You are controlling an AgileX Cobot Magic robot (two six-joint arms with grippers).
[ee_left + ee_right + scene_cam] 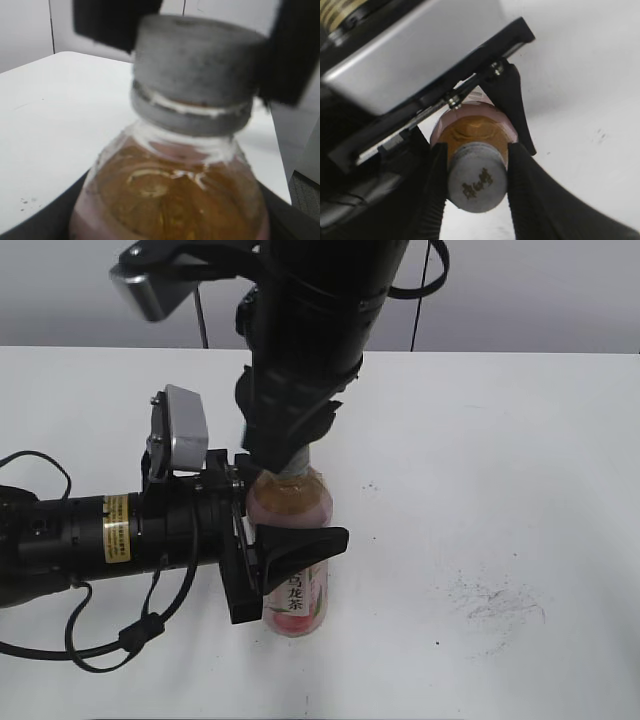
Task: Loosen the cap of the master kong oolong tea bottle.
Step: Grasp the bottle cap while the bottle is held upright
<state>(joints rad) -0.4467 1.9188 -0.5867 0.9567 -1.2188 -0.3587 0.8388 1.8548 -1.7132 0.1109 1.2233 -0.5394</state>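
From where I stand, the left arm lies low along the white table [520, 440], reaching in from the left edge with its silver wrist camera [178, 430] riding on top; its cables [90, 635] loop loose on the tabletop beside it; the left gripper [275, 545] has its black fingers closed around the body of the master kong oolong tea bottle [292, 540], one finger crossing the front of the pink label just above the black characters, the other hidden behind. The bottle stands upright a little left of the table's middle, amber tea showing through its clear shoulder; in the left wrist view that shoulder and the neck ring fill the frame, blurred by closeness. Above it the right arm comes straight down from the top of the exterior view, and the right gripper [476, 182] is pinched onto the cap [476, 184]; the right wrist view shows a dark finger pressed against each side of the grey-white cap, its dark mark facing up; in the left wrist view the same two fingers [287, 55] sit as dark blocks flanking the cap. Further right, the table carries a patch of faint grey scuff marks [495, 602].
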